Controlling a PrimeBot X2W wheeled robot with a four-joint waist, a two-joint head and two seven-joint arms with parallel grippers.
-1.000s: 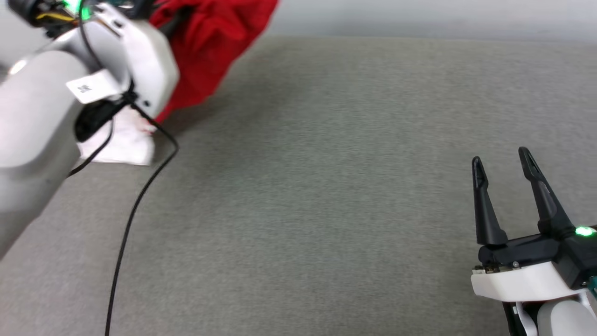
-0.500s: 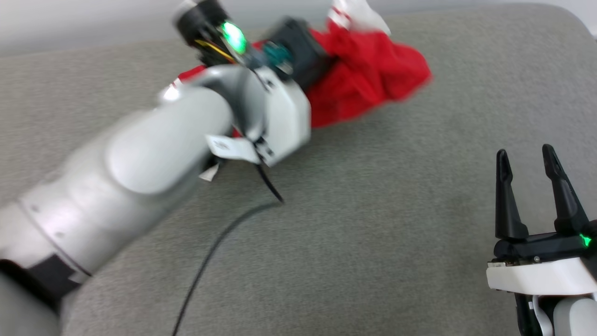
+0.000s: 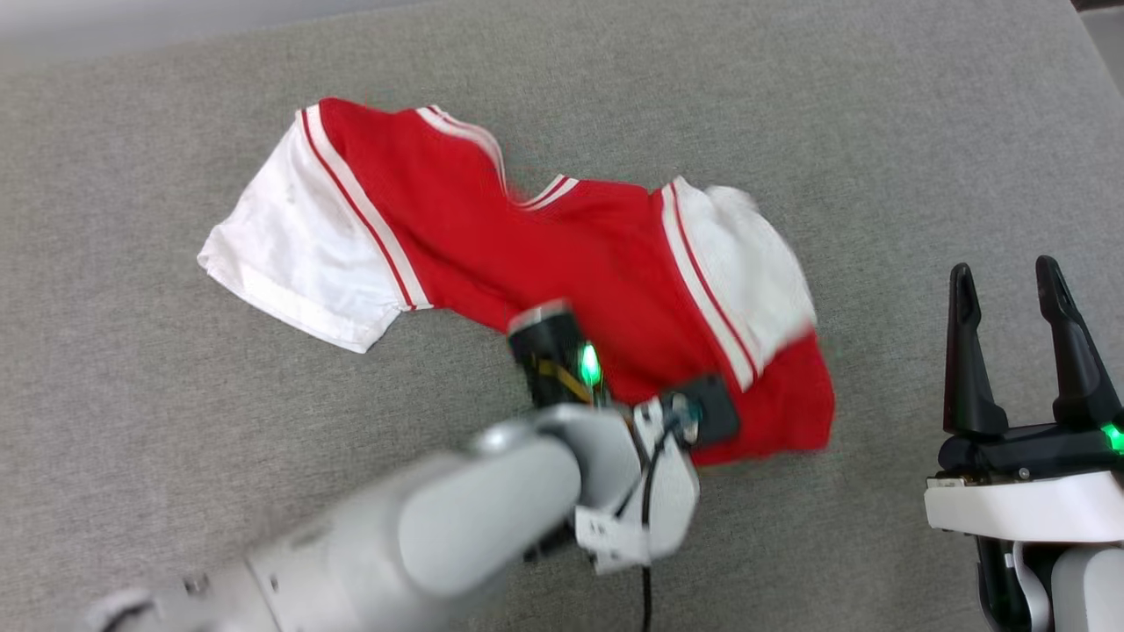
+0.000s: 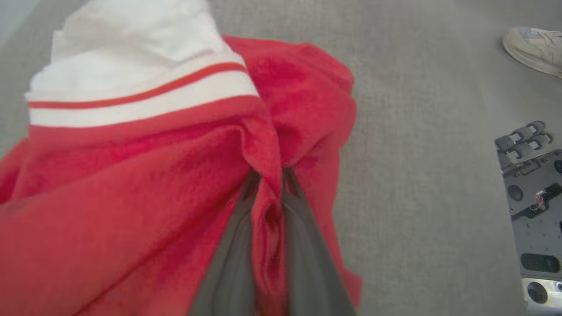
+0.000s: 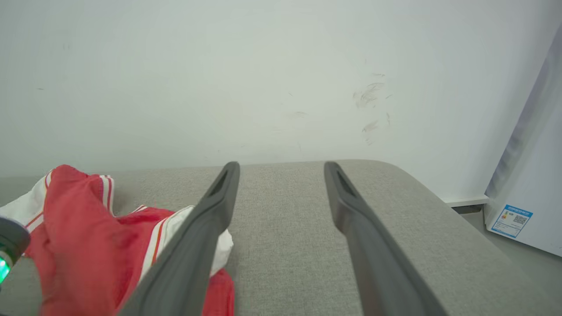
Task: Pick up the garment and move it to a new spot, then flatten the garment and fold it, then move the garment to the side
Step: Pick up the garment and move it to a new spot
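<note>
Grey fabric-covered table (image 3: 878, 132), white wall (image 5: 263, 79) behind it. garment (image 3: 562, 254) lies on the table, mostly spread, collar on the far side. One white sleeve (image 3: 290, 254) lies flat at the far left; the other sleeve (image 3: 746, 263) sits on the red body at the right, its edge blurred. left gripper (image 4: 270, 184) is on the garment's near edge, below that right-hand sleeve. Its fingers (image 4: 232, 263) are clamped on a raised fold of red fabric that runs between them and covers the tips. Left wrist view: red cloth (image 4: 131, 175) bunches to the left of the fingers, and the white striped sleeve sits beyond them. In the head view the pale left forearm (image 3: 457, 527) covers the fingers. right gripper (image 3: 1006, 281) sits off the garment's right edge, near it but not touching. Its fingers (image 3: 966, 351) are apart with nothing between them. Right wrist view: garment (image 5: 83, 237) is left of the right fingers, partly behind the left one. Bare table lies between and ahead of the tips. A black cable (image 3: 645, 606) hangs off the left wrist. Left wrist view, right of the fingers: floor, a light shoe (image 4: 533, 48), and the robot's base with rollers (image 4: 531, 175). White cabinet (image 5: 531, 145) with a blue-white label (image 5: 511, 219) stands right of the table.
</note>
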